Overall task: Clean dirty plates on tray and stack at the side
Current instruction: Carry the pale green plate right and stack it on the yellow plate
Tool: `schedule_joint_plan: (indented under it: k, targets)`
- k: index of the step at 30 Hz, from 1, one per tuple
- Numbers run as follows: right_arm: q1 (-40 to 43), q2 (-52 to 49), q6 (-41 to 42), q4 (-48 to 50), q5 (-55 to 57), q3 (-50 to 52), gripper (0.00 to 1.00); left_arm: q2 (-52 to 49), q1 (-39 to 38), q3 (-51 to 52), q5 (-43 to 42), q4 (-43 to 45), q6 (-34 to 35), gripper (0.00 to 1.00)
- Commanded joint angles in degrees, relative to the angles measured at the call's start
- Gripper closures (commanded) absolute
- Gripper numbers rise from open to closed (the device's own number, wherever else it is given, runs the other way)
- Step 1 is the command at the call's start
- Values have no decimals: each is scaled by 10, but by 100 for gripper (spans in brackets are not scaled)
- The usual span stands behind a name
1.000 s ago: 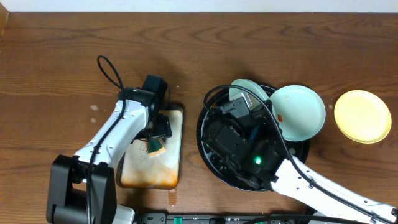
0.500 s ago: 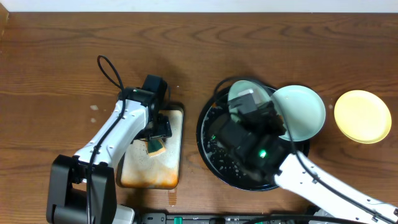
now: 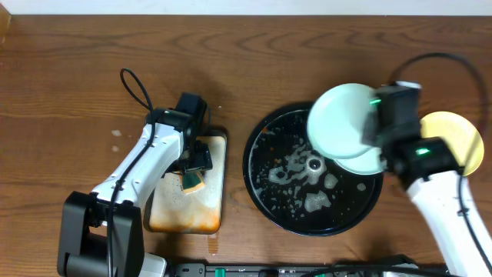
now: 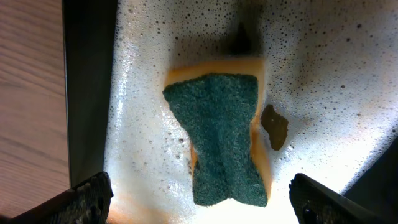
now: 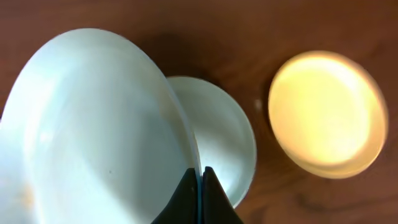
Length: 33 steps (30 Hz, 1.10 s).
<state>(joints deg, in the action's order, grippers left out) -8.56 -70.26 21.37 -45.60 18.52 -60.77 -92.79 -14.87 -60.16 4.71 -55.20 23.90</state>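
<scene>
The black tray (image 3: 251,171) holds foamy water. My right gripper (image 3: 369,127) is shut on the rim of a mint plate (image 3: 340,121), which is lifted and tilted over the tray's right edge. In the right wrist view the fingertips (image 5: 189,186) pinch that plate (image 5: 93,124) edge-on. A second mint plate (image 3: 367,159) (image 5: 231,146) lies below it at the tray's right rim. The yellow plate (image 3: 455,131) (image 5: 326,112) sits on the table further right. My left gripper (image 3: 196,158) (image 4: 200,205) hangs open over a green-topped sponge (image 4: 221,140), not touching it.
The sponge (image 3: 191,181) lies on a foamy, orange-stained rectangular metal tray (image 3: 175,214) left of the black tray. A black cable (image 3: 134,85) loops behind the left arm. The right arm (image 3: 450,208) runs down to the lower right corner.
My right arm swung from over the tray's middle to its right side, carrying the mint plate rightward and uncovering the foamy tray floor. The left arm stayed still.
</scene>
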Motion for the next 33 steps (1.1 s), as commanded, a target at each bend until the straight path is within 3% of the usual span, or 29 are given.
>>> schedule_joint_plan:
  k: [1,9,14,30,31,32,33]
  targets:
    - [118,6,26,2,-141,-11,99,4,2,3,5,-2,-3,8]
    - [376,-2,35,28,-199,-11,99,4,2,3,5,-2,-3,8]
    - [469,-30,35,33,-199,-11,99,4,2,3,5,-2,-3,8]
    - [547,-203,30,86,-169,-11,99,4,2,3,5,-2,-3,8]
    - [547,-205,29,88,-172,-11,97,4,2,3,5,-2,-3,8]
    - [546,-205,26,91,-181,-11,86,4,2,3,5,-2,-3,8]
    - [546,-204,16,99,-197,-11,65,4,2,3,5,-2,-3,8]
